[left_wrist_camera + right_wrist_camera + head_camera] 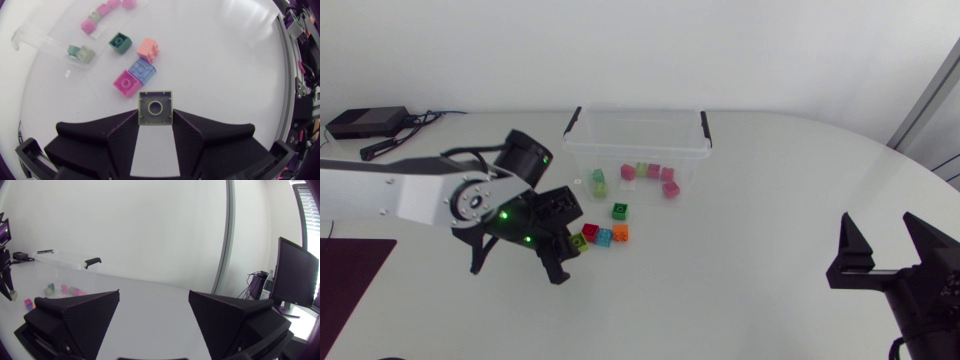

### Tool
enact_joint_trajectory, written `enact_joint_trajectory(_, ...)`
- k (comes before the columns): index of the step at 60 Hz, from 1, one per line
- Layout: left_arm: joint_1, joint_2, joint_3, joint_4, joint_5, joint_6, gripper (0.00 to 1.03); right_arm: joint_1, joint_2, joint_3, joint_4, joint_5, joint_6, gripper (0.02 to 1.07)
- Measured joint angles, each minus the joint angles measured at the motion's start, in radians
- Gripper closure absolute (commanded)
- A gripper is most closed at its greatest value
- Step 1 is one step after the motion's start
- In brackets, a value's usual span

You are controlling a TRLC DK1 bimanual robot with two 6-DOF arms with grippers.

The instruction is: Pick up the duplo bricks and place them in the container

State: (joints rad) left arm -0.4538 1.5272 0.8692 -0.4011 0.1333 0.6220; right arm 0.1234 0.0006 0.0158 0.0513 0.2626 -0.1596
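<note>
Clear plastic container (635,140) stands at upper centre of the white table (770,200), with several pink and green bricks (654,171) inside it. Centre-left, the left gripper (155,118) is clamped on a pale green brick (155,102). At lower right, the right gripper (885,245) gapes wide, holding nothing. Just below the container lie a dark green brick (619,211), a magenta brick (589,232), a blue brick (604,237) and an orange brick (620,233).

Head view: overhead, facing down on the counter (770,220). Left wrist: close above bricks (142,70) ahead of the left tool (155,119). Right wrist: distant, level. All show the container (636,150).
</note>
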Motion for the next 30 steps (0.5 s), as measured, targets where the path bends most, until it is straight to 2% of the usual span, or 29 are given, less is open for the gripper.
enact_joint_trajectory(6, 0.015, -0.063, 0.125, -0.071, 0.006, 0.000, 0.74, 0.000, 0.000, 0.000, 0.000, 0.000, 0.000, 0.07)
enact_joint_trajectory(14, 0.034, -0.079, 0.281, -0.067, 0.026, -0.014, 0.73, 0.000, 0.000, 0.000, 0.000, 0.000, 0.000, 0.07)
enact_joint_trajectory(30, 0.034, 0.045, 0.428, 0.105, 0.045, -0.136, 0.72, 0.000, 0.000, 0.000, 0.000, 0.000, 0.000, 0.07)
